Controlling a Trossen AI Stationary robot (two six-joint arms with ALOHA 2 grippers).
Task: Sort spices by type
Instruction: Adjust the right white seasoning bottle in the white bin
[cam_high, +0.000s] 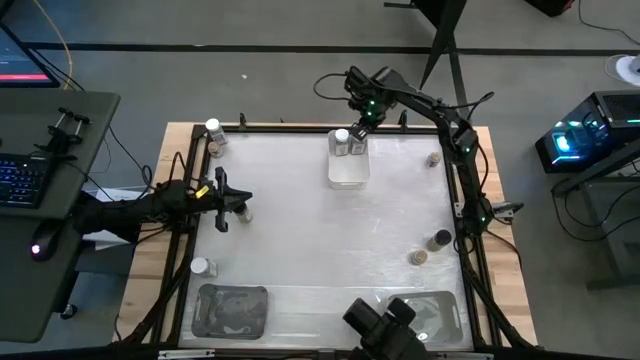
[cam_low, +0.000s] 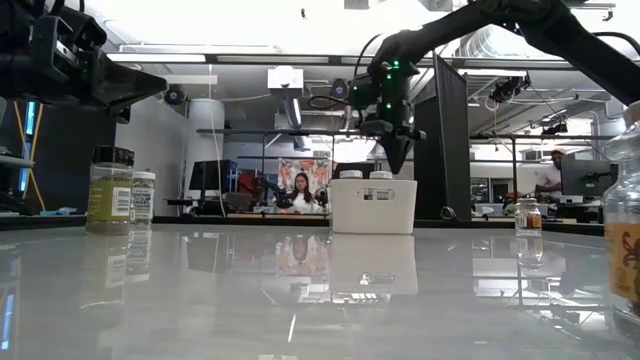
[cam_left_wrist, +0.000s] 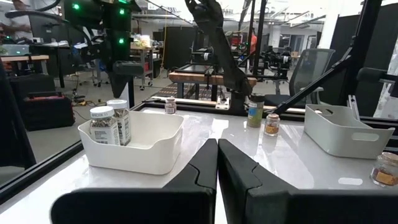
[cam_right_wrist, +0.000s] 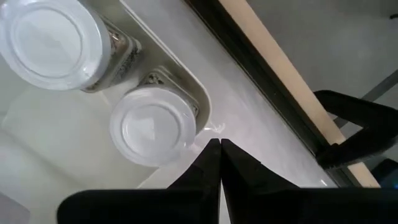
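Seen from the high camera, the bench (cam_high: 330, 235) fills the middle of the frame, and the right hand (cam_high: 362, 122) hangs at upper centre, just past the far end of a white tray (cam_high: 348, 165); its fingers are together and empty. Two white-topped jars (cam_high: 348, 142) sit in that tray's far end, right beside the hand. The left hand (cam_high: 222, 195) waits at middle left over the bench, fingers together, holding nothing. Other jars are scattered: two at the upper left corner (cam_high: 213, 130), one at lower left (cam_high: 200, 267), one at upper right (cam_high: 433, 158) and two at lower right (cam_high: 430, 247). Two grey trays (cam_high: 231, 309) lie along the bottom edge

From the low camera, the white tray (cam_low: 373, 205) stands at centre with the two white lids showing just over its rim, and the right hand (cam_low: 397, 150) points down above its right end. At left stand a black-topped jar (cam_low: 110, 190) and a white-topped one (cam_low: 143, 197) beside it; a brown-topped jar (cam_low: 529, 214) is at right

Through the left wrist camera, that arm's own fingers (cam_left_wrist: 199, 174) meet at the bottom centre. Beyond them, at left, the white tray (cam_left_wrist: 134, 146) holds the two jars (cam_left_wrist: 111, 122)

Through the right wrist camera, the fingers (cam_right_wrist: 208, 168) are pressed together at bottom centre, next to the tray's rounded corner (cam_right_wrist: 196, 93). Two white lids (cam_right_wrist: 152, 124) lie inside the tray at upper left, with a gap between them
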